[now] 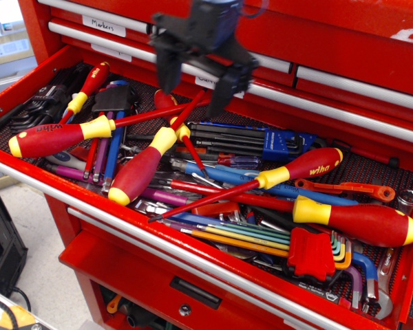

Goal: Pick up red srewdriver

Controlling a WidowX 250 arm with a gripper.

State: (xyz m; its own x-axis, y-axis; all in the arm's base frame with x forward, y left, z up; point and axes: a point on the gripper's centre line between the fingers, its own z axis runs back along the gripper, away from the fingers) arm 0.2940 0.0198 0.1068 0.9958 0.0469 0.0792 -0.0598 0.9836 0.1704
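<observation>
The tool (193,93) is hanging at the upper centre of the frame with its two black fingers (166,77) spread apart, gripping nothing. The red screwdriver (139,172) is lying in the open drawer (27,82) at centre left, its fat handle pointing toward the lower left and its thin shaft running up toward the tool. A blue hex key set (279,143) is resting to its right.
</observation>
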